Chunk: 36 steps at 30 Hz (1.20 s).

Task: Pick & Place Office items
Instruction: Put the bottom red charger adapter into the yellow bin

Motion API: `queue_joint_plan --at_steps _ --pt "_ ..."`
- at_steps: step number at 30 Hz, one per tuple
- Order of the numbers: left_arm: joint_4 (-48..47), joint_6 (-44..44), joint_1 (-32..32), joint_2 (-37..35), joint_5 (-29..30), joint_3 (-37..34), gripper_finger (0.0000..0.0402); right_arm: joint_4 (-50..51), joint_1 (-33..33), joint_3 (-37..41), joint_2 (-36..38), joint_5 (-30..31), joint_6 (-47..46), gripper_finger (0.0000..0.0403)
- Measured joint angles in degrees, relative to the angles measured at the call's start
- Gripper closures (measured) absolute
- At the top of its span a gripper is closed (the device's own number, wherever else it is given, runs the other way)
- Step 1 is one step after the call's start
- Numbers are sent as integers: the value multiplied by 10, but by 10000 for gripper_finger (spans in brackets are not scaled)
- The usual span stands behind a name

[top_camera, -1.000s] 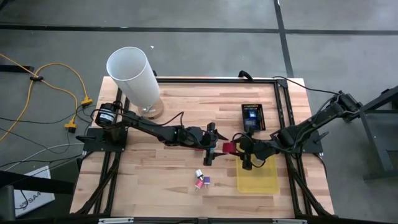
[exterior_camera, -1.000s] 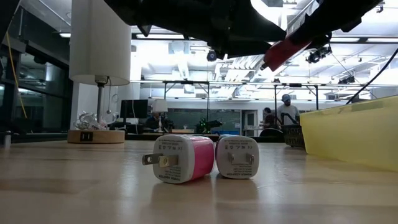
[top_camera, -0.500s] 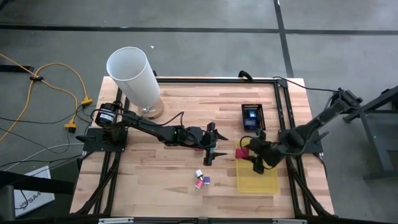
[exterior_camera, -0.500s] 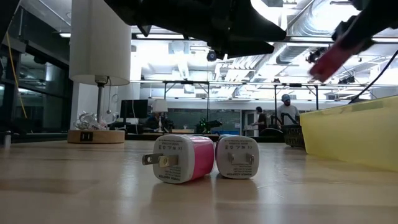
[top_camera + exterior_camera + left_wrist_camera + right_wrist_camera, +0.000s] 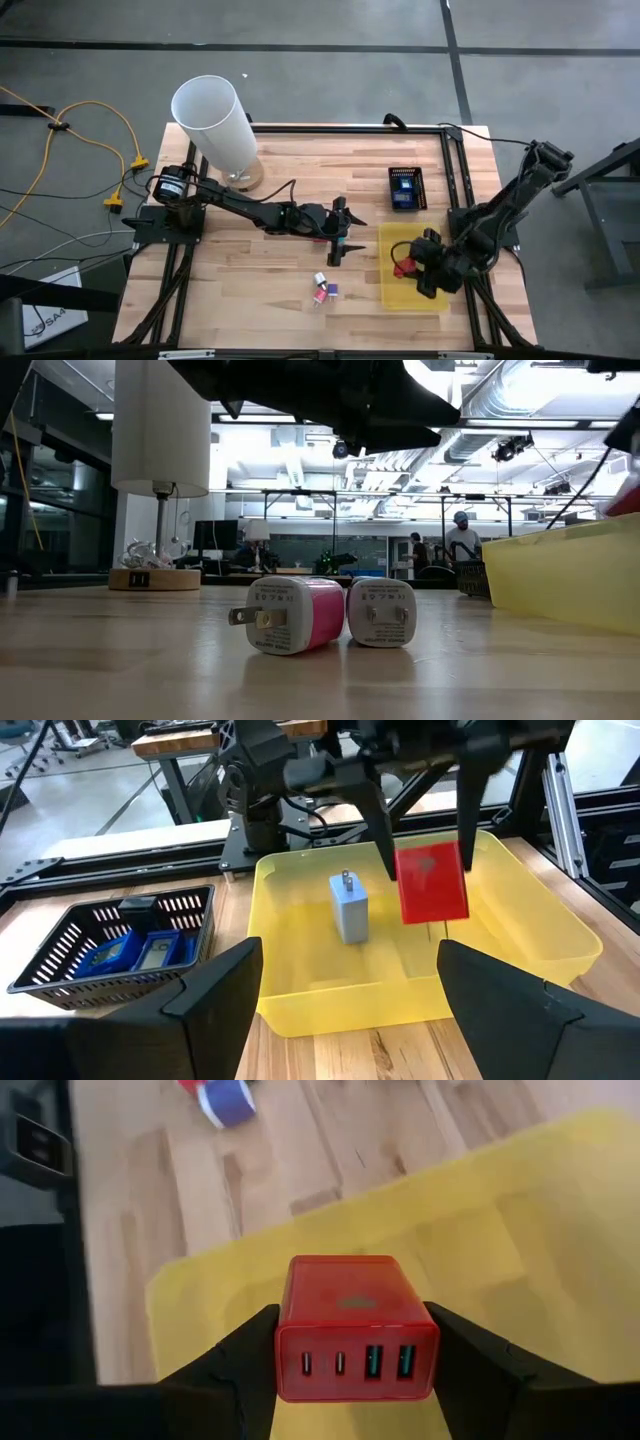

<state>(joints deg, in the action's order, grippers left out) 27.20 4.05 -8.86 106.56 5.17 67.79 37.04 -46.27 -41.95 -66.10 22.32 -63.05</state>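
Red charger (image 5: 356,1329) now hangs over yellow tray (image 5: 432,295) on wooden table (image 5: 280,290).

We found no text we could read. The plug faces of the pink charger (image 5: 290,616) and the white charger (image 5: 382,613) carried small print, too fine for us to make out.

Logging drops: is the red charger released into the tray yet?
No. The right gripper holds the red charger above the yellow tray.
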Motion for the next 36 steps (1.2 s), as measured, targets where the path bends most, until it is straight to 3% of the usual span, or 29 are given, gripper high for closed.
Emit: queue_joint_plan --at_steps 6,17,24,30,36 --pt "0 -9 0 0 0 0 108 -4 -53 0 -65 57 -60 204" --pt "0 -11 0 0 0 0 108 -64 -90 0 -173 61 -124 194" --pt "0 -11 0 0 0 0 108 -67 -90 0 -178 59 -124 186" --pt "0 -11 0 0 0 0 108 -84 -88 0 -178 5 -124 183" --pt "0 -11 0 0 0 0 108 -87 -88 0 -178 -6 -134 182"
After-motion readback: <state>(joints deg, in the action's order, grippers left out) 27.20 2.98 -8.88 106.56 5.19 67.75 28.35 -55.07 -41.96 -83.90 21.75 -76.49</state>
